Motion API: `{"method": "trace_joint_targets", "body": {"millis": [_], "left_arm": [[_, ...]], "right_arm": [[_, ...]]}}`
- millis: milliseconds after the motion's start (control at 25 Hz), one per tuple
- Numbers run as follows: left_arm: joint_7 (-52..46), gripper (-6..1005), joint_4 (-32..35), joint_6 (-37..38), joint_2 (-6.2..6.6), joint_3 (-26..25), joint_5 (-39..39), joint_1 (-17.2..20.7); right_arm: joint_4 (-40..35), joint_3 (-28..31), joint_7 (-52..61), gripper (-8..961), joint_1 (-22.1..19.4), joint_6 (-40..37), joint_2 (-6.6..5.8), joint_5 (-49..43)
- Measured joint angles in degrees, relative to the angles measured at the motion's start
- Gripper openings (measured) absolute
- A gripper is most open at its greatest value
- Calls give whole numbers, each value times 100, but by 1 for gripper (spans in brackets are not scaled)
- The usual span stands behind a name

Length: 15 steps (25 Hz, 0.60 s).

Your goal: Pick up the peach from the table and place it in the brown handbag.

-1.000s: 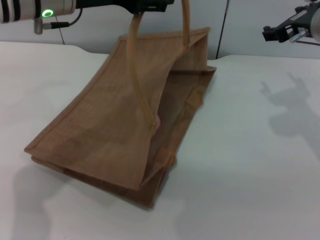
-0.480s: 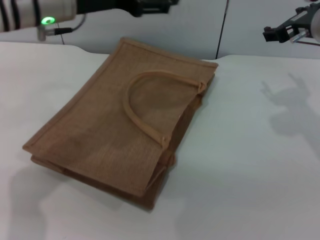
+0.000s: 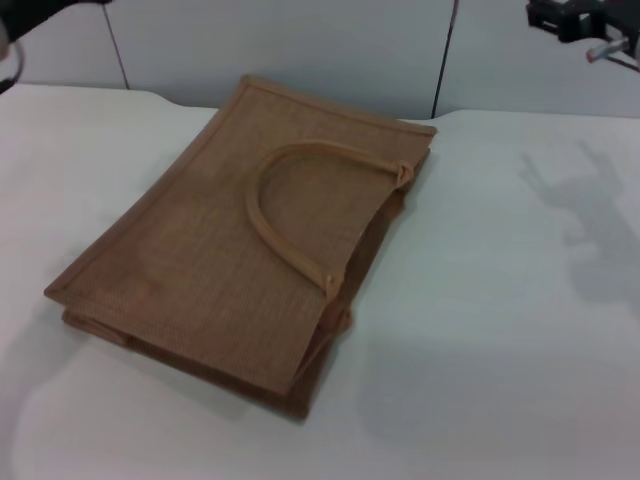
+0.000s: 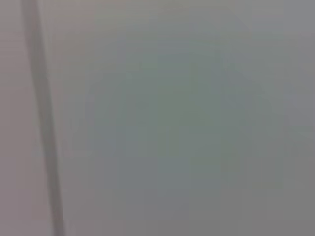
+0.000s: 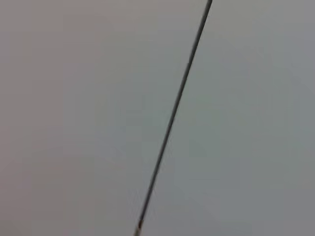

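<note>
Though caught only in part at the far right edge of the head view, right gripper [image 3: 570, 18] up high and well clear of the table [image 3: 500, 380]; open. Nothing held in what shows of it. Below it, a soft grey shadow [image 3: 600, 240] across the white tabletop. Over at the opposite far corner, only a dark sliver of the left gripper [image 3: 12, 18], raised and well apart from the bag; clenched or released, cannot tell.

Between the two, lying flat on its broad side, the brown handbag [image 3: 190, 260], collapsed, side gusset folded in along the near edge. Flat upon its upper face, one pale arched handle [image 3: 290, 190]. Mouth edge toward the right arm. No sight of the peach from any camera. From both wrist cameras, only blank grey wall and one dark seam [image 5: 172, 118]
</note>
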Motion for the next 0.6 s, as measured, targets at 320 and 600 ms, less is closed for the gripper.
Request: {"method": "trace_joint_targets", "body": {"millis": [320, 600], "left_arm": [[1923, 877, -1282, 247, -14, -9, -2125, 311], [4183, 876, -2896, -548, -25, 60, -4204, 284]], "right_arm": [[879, -284, 119, 871, -315, -1694, 7, -5], [1740, -368, 500, 871, -430, -3072, 20, 0]]}}
